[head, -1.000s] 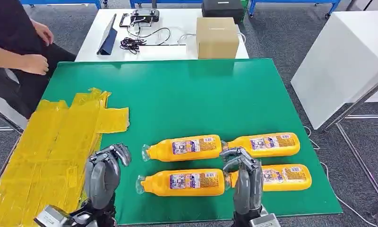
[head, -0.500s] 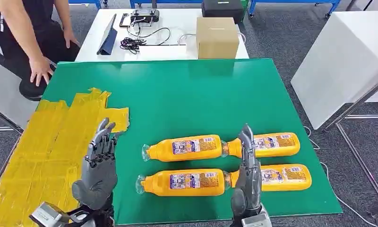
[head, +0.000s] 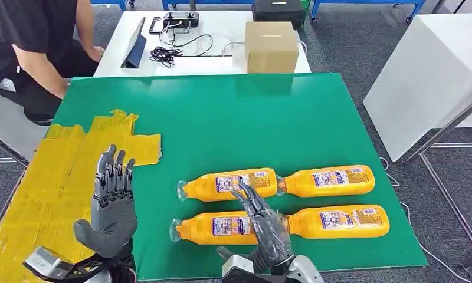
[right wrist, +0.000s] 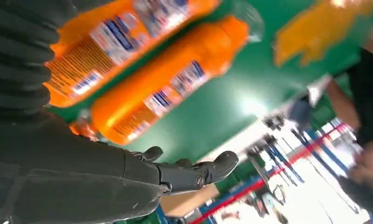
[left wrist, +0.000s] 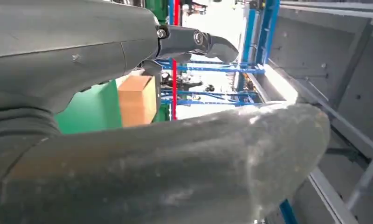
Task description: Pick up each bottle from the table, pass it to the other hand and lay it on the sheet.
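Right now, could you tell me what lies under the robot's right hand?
The right hand is open over the near-left bottle, on the green mat. It covers that bottle's base end; contact cannot be judged.

Bright, even overhead light in the head view. A pale sheen lies on the green table [head: 233,118]. The right wrist view is blurred, with white glare.

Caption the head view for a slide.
Both hands open, left hand above the yellow tape and right hand above four orange bottles on the green table.
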`<action>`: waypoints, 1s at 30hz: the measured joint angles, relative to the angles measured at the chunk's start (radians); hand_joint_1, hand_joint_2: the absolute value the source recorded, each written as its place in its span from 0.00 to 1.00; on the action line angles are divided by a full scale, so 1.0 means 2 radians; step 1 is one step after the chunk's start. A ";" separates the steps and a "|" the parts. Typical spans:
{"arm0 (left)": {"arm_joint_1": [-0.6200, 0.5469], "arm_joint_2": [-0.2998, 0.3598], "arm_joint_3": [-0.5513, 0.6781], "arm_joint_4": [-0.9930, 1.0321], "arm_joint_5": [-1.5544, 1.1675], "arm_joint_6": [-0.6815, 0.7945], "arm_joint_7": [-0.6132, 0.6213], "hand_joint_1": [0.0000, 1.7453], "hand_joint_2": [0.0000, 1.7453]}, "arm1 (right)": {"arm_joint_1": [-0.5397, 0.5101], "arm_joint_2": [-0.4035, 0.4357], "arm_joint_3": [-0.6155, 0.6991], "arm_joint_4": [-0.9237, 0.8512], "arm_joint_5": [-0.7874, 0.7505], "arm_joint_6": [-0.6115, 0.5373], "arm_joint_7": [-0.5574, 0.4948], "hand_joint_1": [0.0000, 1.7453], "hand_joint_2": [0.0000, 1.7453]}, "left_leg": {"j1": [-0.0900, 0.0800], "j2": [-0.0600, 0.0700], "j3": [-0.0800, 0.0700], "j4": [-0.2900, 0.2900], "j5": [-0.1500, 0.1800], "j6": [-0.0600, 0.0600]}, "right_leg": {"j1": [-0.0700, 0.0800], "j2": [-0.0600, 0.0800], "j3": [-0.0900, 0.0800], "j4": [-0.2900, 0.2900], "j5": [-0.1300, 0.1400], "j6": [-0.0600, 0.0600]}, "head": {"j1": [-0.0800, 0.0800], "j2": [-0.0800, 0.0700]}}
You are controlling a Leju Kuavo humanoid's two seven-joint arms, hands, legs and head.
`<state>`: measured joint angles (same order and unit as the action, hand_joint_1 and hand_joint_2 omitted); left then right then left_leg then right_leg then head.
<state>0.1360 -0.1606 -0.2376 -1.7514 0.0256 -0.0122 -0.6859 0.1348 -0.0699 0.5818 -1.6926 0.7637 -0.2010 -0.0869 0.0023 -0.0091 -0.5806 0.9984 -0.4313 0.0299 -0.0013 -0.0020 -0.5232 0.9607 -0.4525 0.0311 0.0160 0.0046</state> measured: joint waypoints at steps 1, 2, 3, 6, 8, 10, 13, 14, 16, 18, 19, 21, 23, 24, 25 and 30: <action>0.000 -0.001 0.002 0.000 0.000 -0.001 0.001 0.00 0.00 | -0.003 -0.005 0.005 0.003 0.003 0.005 0.008 0.00 1.00 | 0.000 0.000 0.000 0.000 0.000 0.000 | 0.000 0.000 0.000 0.000 0.000 0.000 | 0.000 0.000; 0.000 -0.003 0.005 0.000 0.000 -0.002 0.002 0.00 0.00 | -0.006 -0.009 0.009 0.007 0.005 0.010 0.016 0.00 1.00 | 0.000 0.000 0.000 0.000 0.000 0.000 | 0.000 0.000 0.000 0.000 0.000 0.000 | 0.000 0.000; 0.000 -0.004 0.007 0.000 0.000 -0.002 0.002 0.00 0.00 | -0.008 -0.013 0.013 0.010 0.007 0.014 0.023 0.00 1.00 | 0.000 0.000 0.000 0.000 0.000 0.000 | 0.000 0.000 0.000 0.000 0.000 0.000 | 0.000 0.000; 0.001 -0.005 0.012 0.000 0.000 -0.003 0.002 0.00 0.00 | -0.009 -0.025 0.021 0.015 0.010 0.021 0.036 0.00 1.00 | 0.000 0.000 0.000 0.000 0.000 0.000 | 0.000 0.000 0.000 0.000 0.000 0.000 | 0.000 0.000; 0.002 -0.007 0.016 0.000 0.000 -0.003 0.002 0.00 0.00 | -0.010 -0.034 0.028 0.016 0.015 0.023 0.046 0.00 1.00 | 0.000 0.000 0.000 0.000 0.000 0.000 | 0.000 0.000 0.000 0.000 0.000 0.000 | 0.000 0.000; 0.004 -0.008 0.021 0.000 -0.002 -0.003 0.003 0.00 0.00 | -0.009 -0.043 0.034 0.015 0.022 0.024 0.056 0.00 1.00 | 0.000 0.000 0.000 0.000 0.000 0.000 | 0.000 0.000 0.000 0.000 0.000 0.000 | 0.000 0.000; 0.008 -0.008 0.024 0.000 -0.002 -0.003 0.003 0.00 0.00 | -0.009 -0.051 0.040 0.014 0.026 0.023 0.061 0.00 1.00 | 0.000 0.000 0.000 0.000 0.000 0.000 | 0.000 0.000 0.000 0.000 0.000 0.000 | 0.000 0.000; 0.008 -0.008 0.025 0.000 -0.002 -0.003 0.003 0.00 0.00 | -0.009 -0.052 0.041 0.014 0.026 0.023 0.061 0.00 1.00 | 0.000 0.000 0.000 0.000 0.000 0.000 | 0.000 0.000 0.000 0.000 0.000 0.000 | 0.000 0.000; 0.009 -0.009 0.027 0.000 -0.002 -0.003 0.003 0.00 0.00 | -0.009 -0.055 0.044 0.014 0.026 0.023 0.062 0.00 1.00 | 0.000 0.000 0.000 0.000 0.000 0.000 | 0.000 0.000 0.000 0.000 0.000 0.000 | 0.000 0.000; 0.009 -0.009 0.028 0.000 -0.002 -0.003 0.003 0.00 0.00 | -0.009 -0.057 0.045 0.014 0.026 0.023 0.062 0.00 1.00 | 0.000 0.000 0.000 0.000 0.000 0.000 | 0.000 0.000 0.000 0.000 0.000 0.000 | 0.000 0.000; 0.009 -0.010 0.029 0.000 -0.002 -0.003 0.003 0.00 0.00 | -0.009 -0.058 0.045 0.014 0.026 0.023 0.062 0.00 1.00 | 0.000 0.000 0.000 0.000 0.000 0.000 | 0.000 0.000 0.000 0.000 0.000 0.000 | 0.000 0.000; 0.009 -0.011 0.030 0.000 -0.002 -0.003 0.003 0.00 0.00 | -0.009 -0.059 0.045 0.014 0.026 0.023 0.062 0.00 1.00 | 0.000 0.000 0.000 0.000 0.000 0.000 | 0.000 0.000 0.000 0.000 0.000 0.000 | 0.000 0.000; 0.010 -0.011 0.031 0.000 -0.002 -0.003 0.003 0.00 0.00 | -0.009 -0.060 0.046 0.014 0.026 0.023 0.062 0.00 1.00 | 0.000 0.000 0.000 0.000 0.000 0.000 | 0.000 0.000 0.000 0.000 0.000 0.000 | 0.000 0.000; 0.010 -0.011 0.031 0.000 -0.002 -0.003 0.003 0.00 0.00 | -0.009 -0.061 0.046 0.014 0.027 0.023 0.062 0.00 1.00 | 0.000 0.000 0.000 0.000 0.000 0.000 | 0.000 0.000 0.000 0.000 0.000 0.000 | 0.000 0.000; 0.010 -0.011 0.031 0.000 -0.002 -0.003 0.003 0.00 0.00 | -0.009 -0.061 0.046 0.014 0.026 0.023 0.062 0.00 1.00 | 0.000 0.000 0.000 0.000 0.000 0.000 | 0.000 0.000 0.000 0.000 0.000 0.000 | 0.000 0.000; 0.010 -0.012 0.032 0.000 -0.002 -0.003 0.003 0.00 0.00 | -0.009 -0.063 0.047 0.014 0.027 0.022 0.063 0.00 1.00 | 0.000 0.000 0.000 0.000 0.000 0.000 | 0.000 0.000 0.000 0.000 0.000 0.000 | 0.000 0.000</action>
<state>0.1558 -0.1843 -0.1732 -1.7510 0.0206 -0.0183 -0.6806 0.1171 -0.1953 0.6764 -1.6651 0.8183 -0.1560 0.0381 0.0024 -0.0089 -0.5806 0.9984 -0.4314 0.0299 -0.0013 -0.0019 -0.5234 0.9607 -0.4525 0.0311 0.0156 0.0046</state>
